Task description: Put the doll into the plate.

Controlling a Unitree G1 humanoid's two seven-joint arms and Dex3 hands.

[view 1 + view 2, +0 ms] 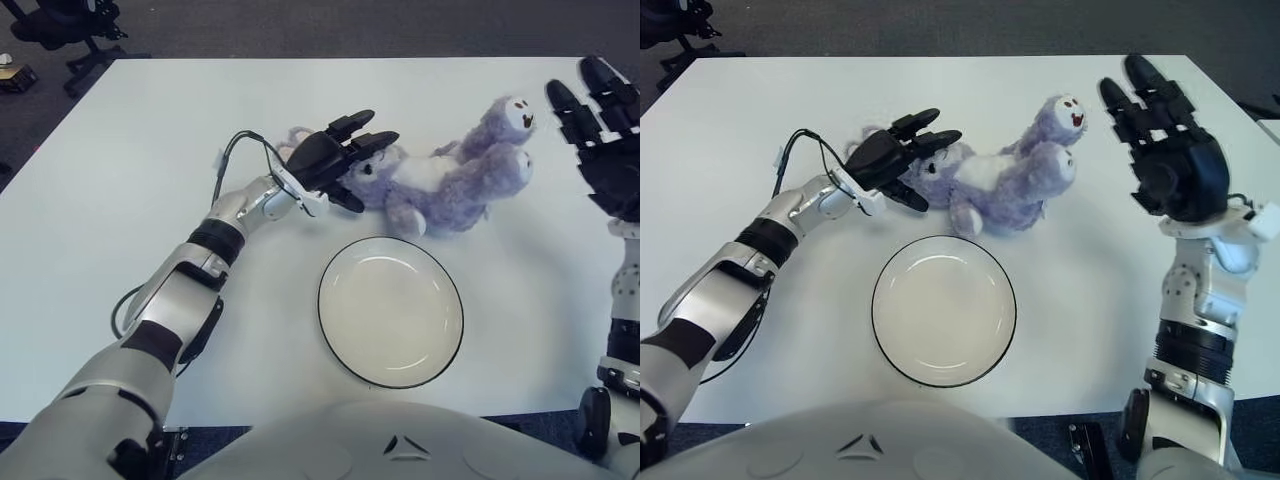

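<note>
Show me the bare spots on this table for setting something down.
Bare: the table's left side beyond the left hand, and the strip between plate and right hand. Crowded: around the doll, just behind the plate.

Bare plate (390, 310), doll (440, 180) just beyond
</note>
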